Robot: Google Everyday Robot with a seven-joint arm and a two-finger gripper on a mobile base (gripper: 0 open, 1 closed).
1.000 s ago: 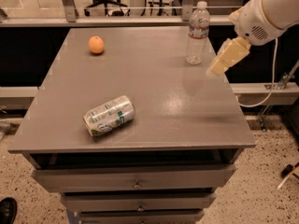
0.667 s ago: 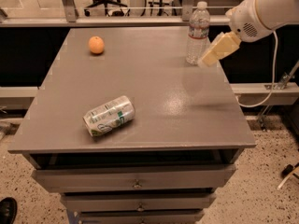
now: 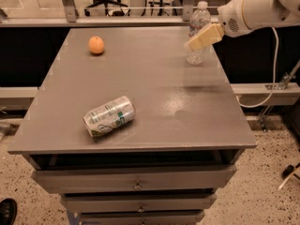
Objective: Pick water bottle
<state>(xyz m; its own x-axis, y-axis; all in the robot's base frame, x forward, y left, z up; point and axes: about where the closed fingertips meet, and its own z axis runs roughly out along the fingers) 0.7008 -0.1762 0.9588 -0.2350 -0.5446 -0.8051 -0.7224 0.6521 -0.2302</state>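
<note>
The water bottle point(image 3: 198, 20) is clear ribbed plastic with a white cap. It stands upright near the far right edge of the grey table point(image 3: 154, 83). My gripper point(image 3: 202, 36), with tan fingers on a white arm, reaches in from the right. It is right in front of the bottle's middle and covers part of it. The bottle stands on the table.
A silver-and-green drink can point(image 3: 109, 116) lies on its side near the front left of the table. An orange point(image 3: 96, 45) sits at the far left. Drawers point(image 3: 136, 184) are below the tabletop. A rail and office chair stand behind the table.
My gripper has moved left, from beside the bottle's right side to in front of its middle. The bottle, can and orange have not moved.
</note>
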